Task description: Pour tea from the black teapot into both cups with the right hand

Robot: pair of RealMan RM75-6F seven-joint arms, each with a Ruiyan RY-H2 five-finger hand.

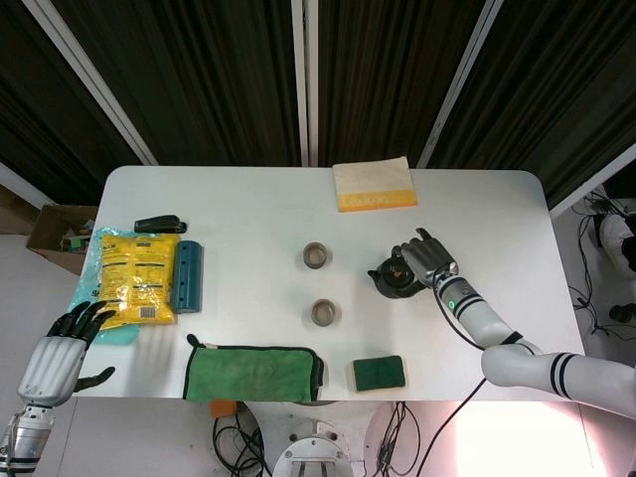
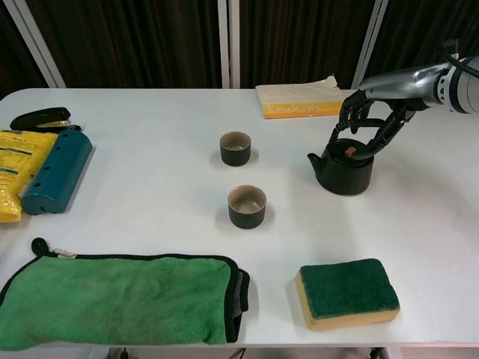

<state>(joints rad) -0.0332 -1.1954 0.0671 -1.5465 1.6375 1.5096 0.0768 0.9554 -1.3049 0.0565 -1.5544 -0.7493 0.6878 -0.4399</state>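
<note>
head view: black teapot point(image 1: 395, 279) right of table point(image 1: 248, 214) centre, spout toward the two cups point(image 1: 317, 255), point(image 1: 325, 313). My right hand point(image 1: 429, 260) curls over its handle; left hand point(image 1: 62, 343) idle, fingers apart, off the near-left corner.
chest view: right hand point(image 2: 372, 112) fingers wrapping the handle point(image 2: 352, 129); firm grip — cannot tell. Pot upright.
step: grasping. Next: close, lift, tip left over the near cup point(image 2: 247, 206).

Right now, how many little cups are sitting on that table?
2. The farther cup stands mid-table; the nearer cup is just in front of it, closer to the green cloth. Both lie left of the black teapot. None appear hidden.
</note>
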